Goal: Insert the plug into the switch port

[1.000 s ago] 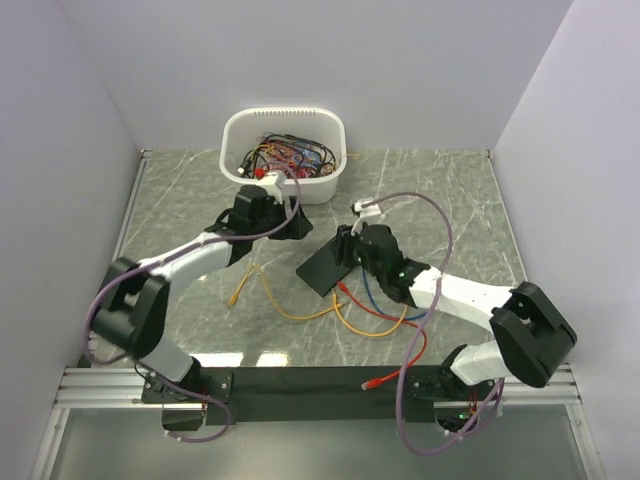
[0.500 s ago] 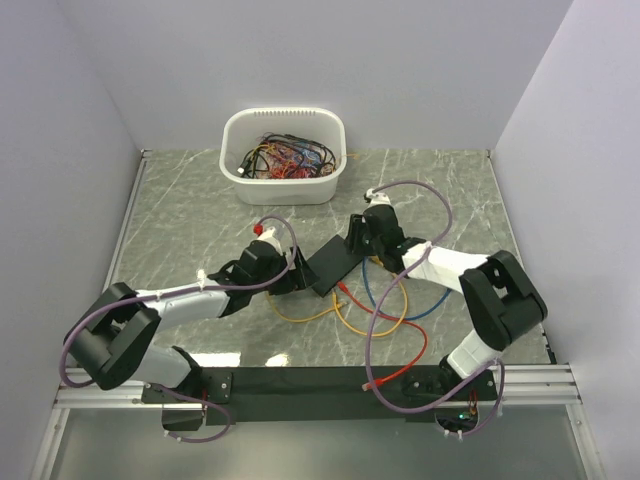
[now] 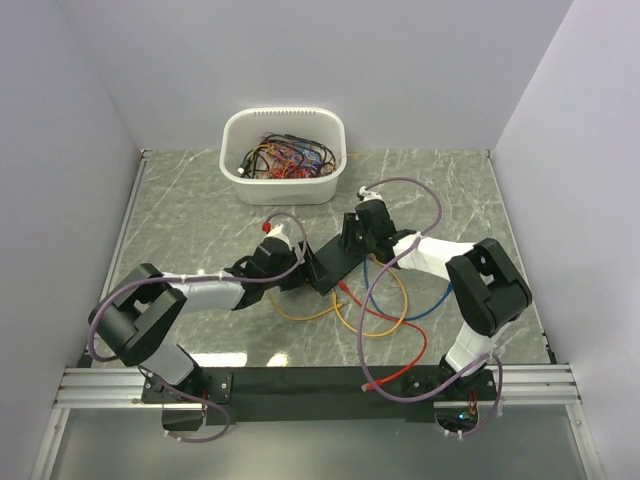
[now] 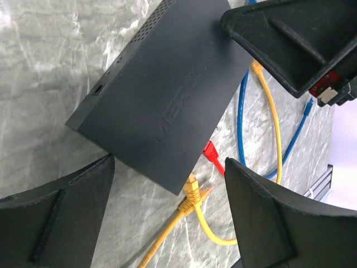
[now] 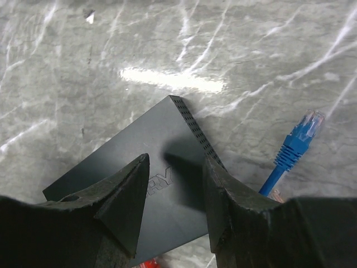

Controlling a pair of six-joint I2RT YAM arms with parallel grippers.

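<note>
The flat matte-black switch box (image 3: 335, 262) lies mid-table; its row of ports does not show in any view. My left gripper (image 3: 298, 268) is open and empty at the box's near-left corner. In the left wrist view its jaws (image 4: 170, 162) stand wide apart over that corner of the box (image 4: 167, 84). A yellow plug (image 4: 192, 190) and a red plug (image 4: 212, 152) lie against the box's edge between them. My right gripper (image 3: 352, 236) is open and empty. In the right wrist view it (image 5: 175, 162) hovers just over the box's top (image 5: 125, 148).
A white oval tub (image 3: 283, 185) full of tangled cables stands at the back. Loose yellow (image 3: 300, 315), red (image 3: 395, 372) and blue (image 3: 415, 312) cables loop on the marble table near the box. A blue plug (image 5: 301, 137) lies right of the box.
My left arm has swung from the tub down to the box's near-left corner. My right gripper has come down lower at the box's far right end. The box has barely moved.
</note>
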